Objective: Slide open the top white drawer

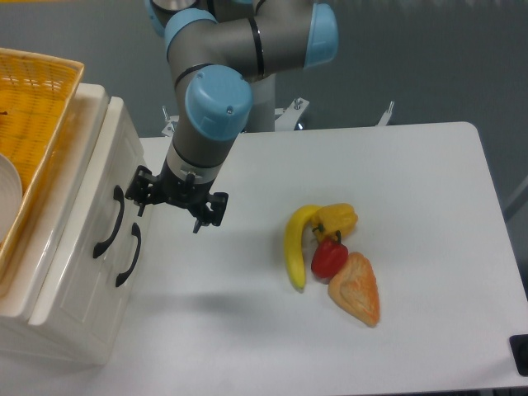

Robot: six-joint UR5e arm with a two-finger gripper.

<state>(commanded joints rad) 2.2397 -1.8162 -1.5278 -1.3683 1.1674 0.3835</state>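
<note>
Pincer (pixel 170 207) hangs above the counter (pixel 412 181) with its two fingers spread wide apart, nothing between them. One finger (pixel 142 196) is right beside the upper end of the top handle (pixel 109 221); whether they touch cannot be told. The other finger (pixel 202 219) points down over bare counter. The arm (pixel 206 107), grey with pale blue joints, rises from the pincer toward the back edge.

The top drawer (pixel 87 210) sits in the white cabinet (pixel 49 322) at the left of the counter, its panelled front flush with the cabinet face, its black curved handle facing the pincer. The lower drawer (pixel 107 285), with its own black handle (pixel 129 255), lies just beside it, also shut. A yellow wicker basket (pixel 37 107) rests on top of the cabinet.

Well apart to the right lie a banana (pixel 294 247), a yellow pepper (pixel 336 219), a red pepper (pixel 329 258) and an orange-brown pastry (pixel 356 289), clustered and touching.
</note>
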